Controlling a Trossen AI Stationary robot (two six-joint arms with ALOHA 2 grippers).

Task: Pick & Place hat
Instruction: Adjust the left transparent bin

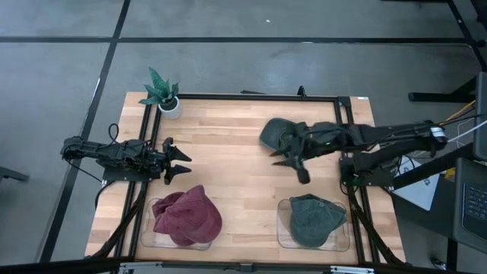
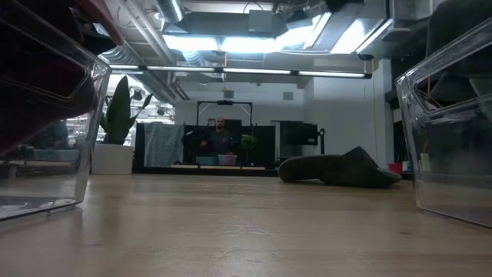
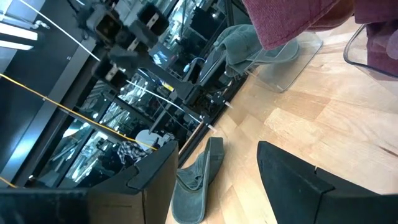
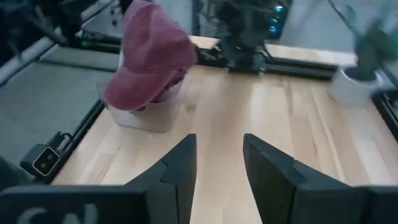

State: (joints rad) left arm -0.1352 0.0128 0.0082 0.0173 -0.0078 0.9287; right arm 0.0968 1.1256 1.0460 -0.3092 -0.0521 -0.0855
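A dark green hat (image 1: 272, 134) lies flat on the far right part of the table, with my right arm passing over its edge; it also shows in the low view (image 2: 338, 169) and the left wrist view (image 3: 200, 180). My right gripper (image 1: 294, 166) hovers open just near of it, pointing toward the table's left (image 4: 217, 171). My left gripper (image 1: 185, 164) is open at the table's left side (image 3: 217, 186), holding nothing. A red hat (image 1: 187, 216) sits in a clear tray (image 1: 151, 232), and another green hat (image 1: 314, 218) sits in a second clear tray (image 1: 283, 236).
A small potted plant (image 1: 162, 93) stands at the far left corner. The two clear trays line the near edge, left and right. Bare wood (image 1: 228, 152) lies between the grippers. A black frame (image 1: 251, 97) borders the table. A person stands in the room beyond (image 2: 221, 138).
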